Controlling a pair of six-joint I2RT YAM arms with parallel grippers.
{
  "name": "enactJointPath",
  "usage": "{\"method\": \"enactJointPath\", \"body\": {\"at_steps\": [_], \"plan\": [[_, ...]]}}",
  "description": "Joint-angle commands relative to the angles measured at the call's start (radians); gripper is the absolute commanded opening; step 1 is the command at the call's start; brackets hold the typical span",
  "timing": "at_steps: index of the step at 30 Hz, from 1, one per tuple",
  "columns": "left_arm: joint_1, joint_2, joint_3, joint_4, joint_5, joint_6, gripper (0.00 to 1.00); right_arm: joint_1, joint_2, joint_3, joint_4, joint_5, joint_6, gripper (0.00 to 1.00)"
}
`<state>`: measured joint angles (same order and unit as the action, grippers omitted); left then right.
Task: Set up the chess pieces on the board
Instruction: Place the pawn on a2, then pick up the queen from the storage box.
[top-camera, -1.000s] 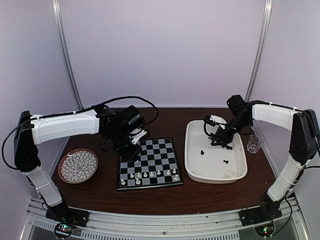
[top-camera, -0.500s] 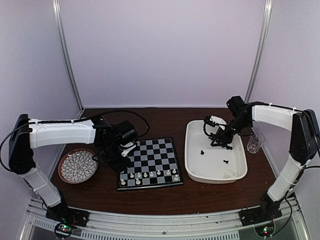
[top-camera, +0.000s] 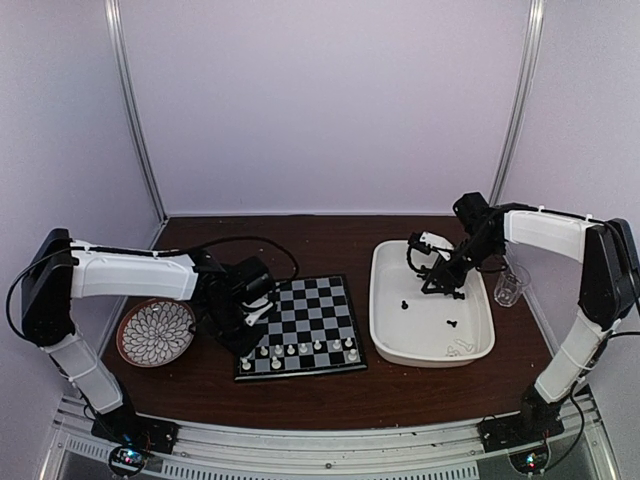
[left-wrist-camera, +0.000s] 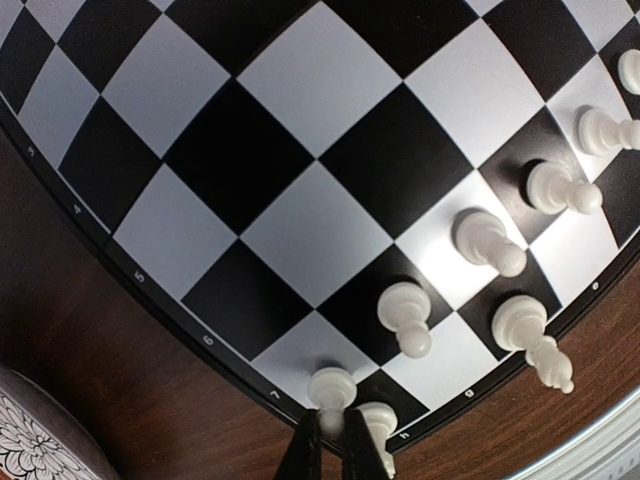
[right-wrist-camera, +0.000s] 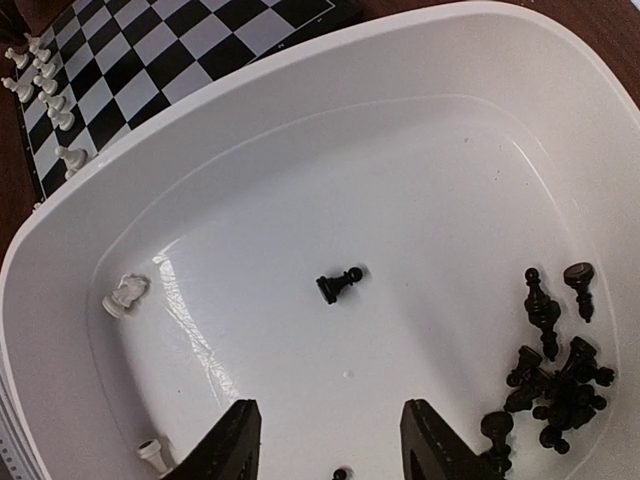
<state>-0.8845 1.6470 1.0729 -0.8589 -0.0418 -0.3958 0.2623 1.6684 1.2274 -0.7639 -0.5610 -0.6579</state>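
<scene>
Left end effector (left-wrist-camera: 333, 440) above brown table (top-camera: 330, 238)

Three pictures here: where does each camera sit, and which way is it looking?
Top external: above and behind, looking down at board, tray, left arm and right arm.
Left wrist: on the left arm, facing white pieces on the board; shut left gripper below.
Right wrist: facing black pieces in the tray; open right gripper below.
All three show the board.
</scene>
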Motion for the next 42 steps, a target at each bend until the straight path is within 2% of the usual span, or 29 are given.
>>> {"method": "enactJointPath", "body": {"at_steps": [1, 11, 19, 27, 30, 34, 38, 40, 42], "plan": [[0.014, 0.018, -0.017, 0.056, 0.024, -0.015, 0.03, -0.002, 0.014, 0.004, -0.011, -0.009, 0.006, 0.52], [0.014, 0.030, -0.014, 0.056, 0.004, -0.024, 0.10, 0.000, 0.014, 0.006, -0.020, -0.016, 0.004, 0.52], [0.013, -0.002, 0.010, 0.024, 0.006, -0.027, 0.33, 0.000, -0.003, -0.001, -0.036, -0.028, -0.013, 0.52], [0.013, -0.147, 0.169, -0.065, -0.055, -0.014, 0.38, 0.000, -0.012, -0.010, -0.183, 0.038, -0.136, 0.52], [0.013, -0.190, 0.206, 0.025, -0.063, 0.041, 0.39, 0.000, -0.006, -0.046, -0.234, 0.084, -0.184, 0.50], [0.013, -0.207, 0.162, 0.299, -0.050, 0.113, 0.45, -0.001, -0.011, -0.091, -0.253, 0.110, -0.223, 0.49], [0.038, -0.104, 0.188, 0.497, 0.000, 0.104, 0.56, 0.002, 0.014, -0.040, -0.314, 0.113, -0.280, 0.48], [0.075, -0.019, 0.263, 0.522, 0.112, 0.056, 0.56, 0.002, 0.046, 0.017, -0.362, 0.100, -0.310, 0.47], [0.098, 0.060, 0.343, 0.512, 0.167, 0.036, 0.54, 0.011, 0.074, 0.058, -0.412, 0.078, -0.337, 0.46]]}}
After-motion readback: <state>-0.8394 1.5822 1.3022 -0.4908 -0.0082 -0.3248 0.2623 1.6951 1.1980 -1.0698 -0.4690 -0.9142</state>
